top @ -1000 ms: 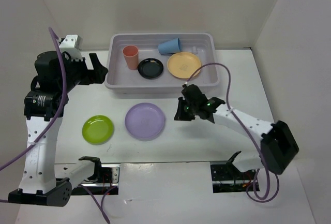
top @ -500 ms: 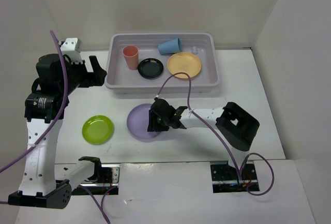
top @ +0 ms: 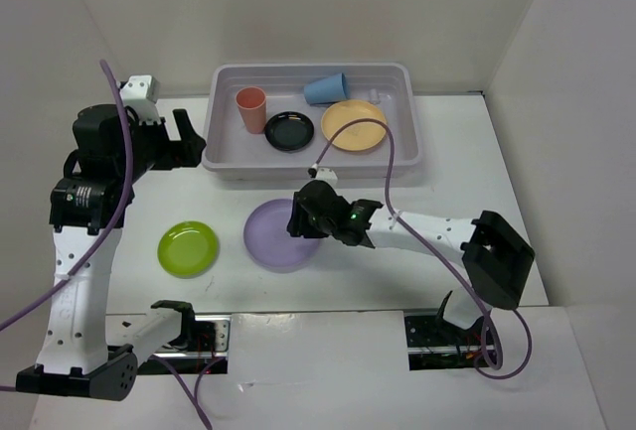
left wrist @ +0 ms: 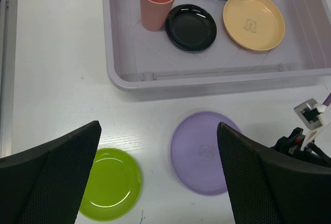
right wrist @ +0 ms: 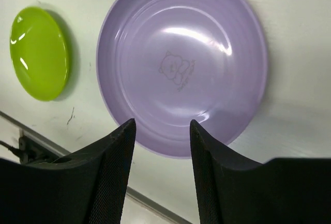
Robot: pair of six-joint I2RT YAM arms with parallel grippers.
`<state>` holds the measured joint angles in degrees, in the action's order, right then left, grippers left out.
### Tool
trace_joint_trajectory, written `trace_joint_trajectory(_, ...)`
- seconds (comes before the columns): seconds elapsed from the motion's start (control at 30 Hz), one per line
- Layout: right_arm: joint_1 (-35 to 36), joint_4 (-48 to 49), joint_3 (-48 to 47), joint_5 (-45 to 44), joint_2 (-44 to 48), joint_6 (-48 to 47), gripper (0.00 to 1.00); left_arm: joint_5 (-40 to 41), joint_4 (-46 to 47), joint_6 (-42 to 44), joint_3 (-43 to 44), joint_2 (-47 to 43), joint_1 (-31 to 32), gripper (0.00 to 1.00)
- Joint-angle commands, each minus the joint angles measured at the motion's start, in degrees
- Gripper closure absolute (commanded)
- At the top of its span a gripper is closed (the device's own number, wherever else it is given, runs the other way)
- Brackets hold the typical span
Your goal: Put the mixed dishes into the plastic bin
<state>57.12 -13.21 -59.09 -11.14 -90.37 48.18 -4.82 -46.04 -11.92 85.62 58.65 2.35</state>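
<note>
Right now the lavender plate (top: 281, 234) lies flat, face up, on the table (top: 467, 152) just in front of the bin (top: 313, 170), w/ the lime green plate (top: 188, 248) flat to its left, apart. R gripper (right wrist: 163, 131) hangs over the lavender plate's rim, jaws parted, holding nothing. L gripper (top: 189, 132) is spread wide, empty, by the bin's left end. In the bin: salmon cup (top: 251, 109) upright, blue cup (top: 326, 87) on its side, black plate (top: 289, 130) & orange plate (top: 355, 124) flat.

The right gripper (right wrist: 162, 131) has matt black fingers (right wrist: 111, 177) with a fine mesh grain. Just beyond their tips the lavender plate (right wrist: 181, 63) is smooth glossy plastic, with a faint bear outline at its centre. The lime green plate (right wrist: 39, 53) to their left is equally shiny. Both lie on a matt white table (right wrist: 295, 6), lightly marked.
</note>
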Motion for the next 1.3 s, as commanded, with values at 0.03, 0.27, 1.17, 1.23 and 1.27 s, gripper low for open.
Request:
trace_joint_trajectory(0.03, -1.83, -2.78, 0.63, -5.29, 1.25, 0.51, 0.48, -1.16, 1.39, 1.11, -0.46, -0.03, 0.11, 0.01)
trace_joint_trajectory(0.27, -4.13, -2.78, 3.62, -6.79, 0.72, 2.18, 0.50, -1.16, 1.39, 1.11, -0.46, -0.03, 0.11, 0.01)
trace_joint_trajectory(1.17, -5.27, 1.97, 2.49, -1.17, -11.06, 0.60, 0.95, -2.21, 1.92, 1.11, 0.07, 1.02, 0.11, 0.01)
trace_joint_trajectory(1.23, -5.27, 1.17, 1.97, -0.65, -10.44, -0.01, 0.99, -1.68, 1.92, 1.11, 0.07, 1.02, 0.11, 0.01)
trace_joint_trajectory(1.27, -5.27, 0.30, 1.27, -0.64, -9.66, -0.63, 0.99, -1.68, 1.92, 1.11, 0.07, 1.02, 0.11, 0.01)
